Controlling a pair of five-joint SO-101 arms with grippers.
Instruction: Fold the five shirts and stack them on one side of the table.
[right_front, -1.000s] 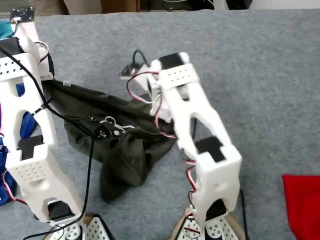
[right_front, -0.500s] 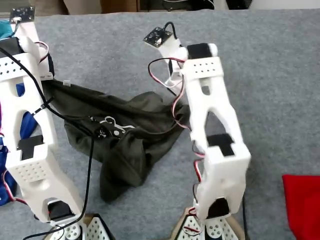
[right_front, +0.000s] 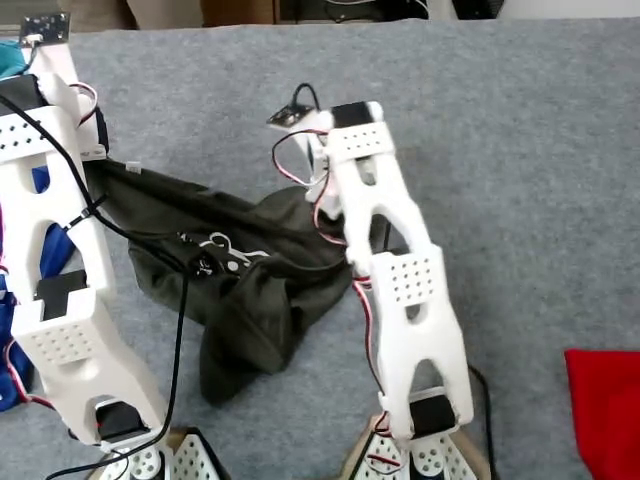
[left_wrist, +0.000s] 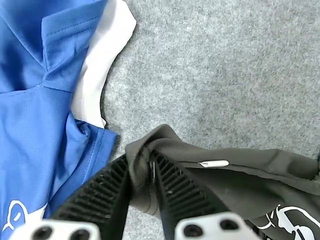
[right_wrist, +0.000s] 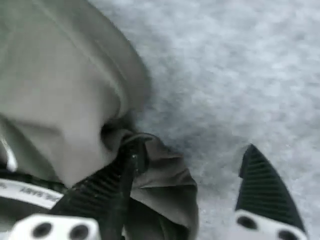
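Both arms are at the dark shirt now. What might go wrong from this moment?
1. The right tool is open with one finger at a small fold of the dark shirt; closing may catch too little cloth and slip.
2. The left tool is shut on a bunched edge right beside the blue shirt; a pull might drag that too.
3. A black cable lies across the dark shirt and could snag.

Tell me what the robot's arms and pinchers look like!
The left arm and right arm are white plastic with dotted holes and black motors. Red, white and black wires loop along them. The left gripper and right gripper have black ribbed fingers.
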